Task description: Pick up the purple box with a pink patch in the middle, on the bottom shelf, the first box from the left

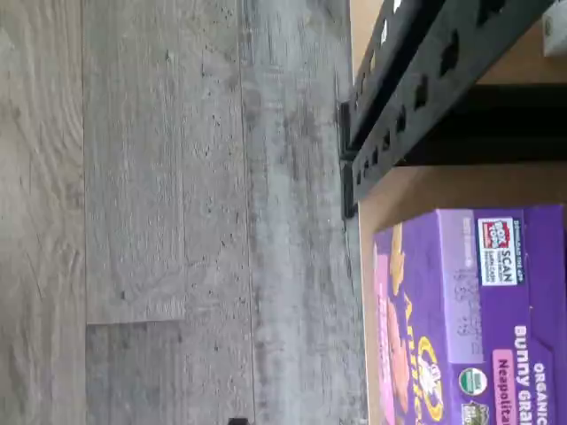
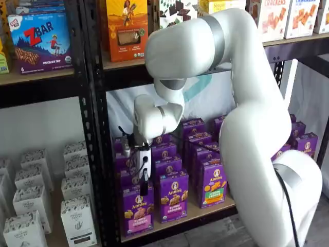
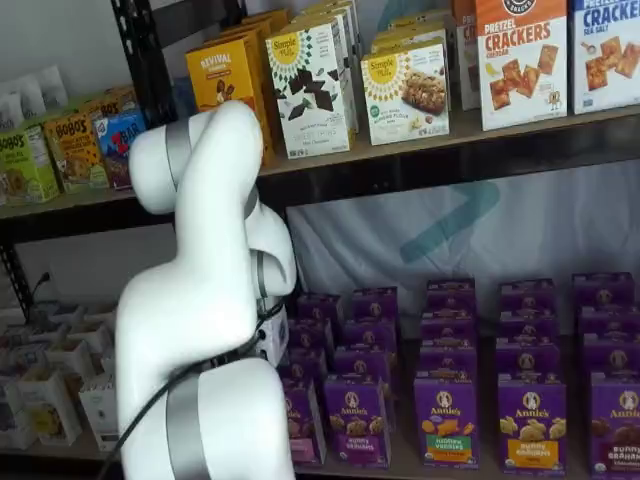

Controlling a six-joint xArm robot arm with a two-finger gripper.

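Note:
The purple box [image 2: 138, 210] with the light pink band stands upright at the left front of the bottom shelf [image 2: 203, 210]. In a shelf view my gripper [image 2: 144, 189] hangs straight above its top edge. Only a dark finger shape shows, with no plain gap, so I cannot tell if it is open. The wrist view shows the box's purple top and pink-banded front [image 1: 469, 319] close up, on the pale board [image 1: 416, 190]. In a shelf view [image 3: 302, 425] the arm hides part of the box and hides the fingers.
A like box with a darker magenta band [image 2: 173, 198] stands right beside it, then one with a green-orange patch [image 2: 213, 185]. More purple boxes stand in rows behind. The black perforated upright [image 2: 95, 154] is close on the left, with white boxes [image 2: 31, 200] beyond it. There is grey floor [image 1: 177, 221] below.

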